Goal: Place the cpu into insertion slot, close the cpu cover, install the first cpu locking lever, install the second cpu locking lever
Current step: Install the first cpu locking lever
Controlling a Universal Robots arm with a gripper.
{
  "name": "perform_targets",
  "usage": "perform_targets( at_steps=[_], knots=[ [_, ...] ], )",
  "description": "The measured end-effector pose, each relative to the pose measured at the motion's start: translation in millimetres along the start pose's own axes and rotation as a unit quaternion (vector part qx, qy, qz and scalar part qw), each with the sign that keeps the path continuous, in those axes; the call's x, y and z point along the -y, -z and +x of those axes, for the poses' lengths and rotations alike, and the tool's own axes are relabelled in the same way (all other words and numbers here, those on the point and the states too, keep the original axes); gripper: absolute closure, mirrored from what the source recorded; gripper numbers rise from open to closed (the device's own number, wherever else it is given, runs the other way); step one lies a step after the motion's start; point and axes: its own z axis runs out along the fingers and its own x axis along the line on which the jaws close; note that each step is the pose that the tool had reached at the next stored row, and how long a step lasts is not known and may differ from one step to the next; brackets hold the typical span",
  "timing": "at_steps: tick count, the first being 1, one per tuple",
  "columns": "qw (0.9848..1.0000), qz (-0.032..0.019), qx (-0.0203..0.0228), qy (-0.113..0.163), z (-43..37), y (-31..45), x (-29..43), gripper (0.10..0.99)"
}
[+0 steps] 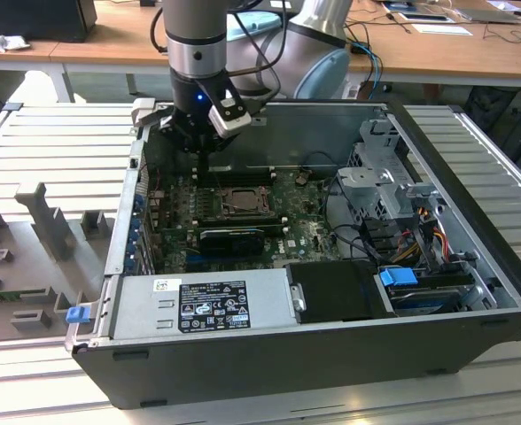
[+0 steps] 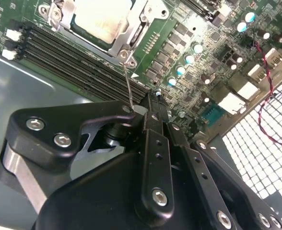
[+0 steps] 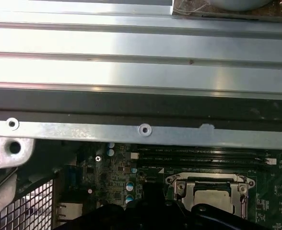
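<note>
Exterior view: the black end effector (image 1: pixel 203 166) stands inside the open dark-grey computer case (image 1: pixel 473 292), at the rear corner of the square metal-rimmed insertion slot (image 1: pixel 265 208), near the case wall.

Second wrist view: its fingers are drawn together, and a thin steel lever rod (image 2: pixel 127 84) rises to them. The square silvery cpu (image 2: pixel 100 19) sits under the lowered dull-metal cpu cover (image 2: pixel 116 44).

First wrist view: the grey case rim (image 3: pixel 146 130) runs near the slot.
</note>
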Motion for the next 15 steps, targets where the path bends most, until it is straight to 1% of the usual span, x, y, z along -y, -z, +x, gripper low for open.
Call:
perform_targets(
  at_steps=[3, 15],
  knots=[
    [1.0000, -0.0001, 0.0000, 0.000, -3.1, -0.4, 0.1, 0.980],
    [1.0000, 0.0007, 0.0000, 0.000, -6.9, -1.0, 0.3, 0.980]
  ],
)
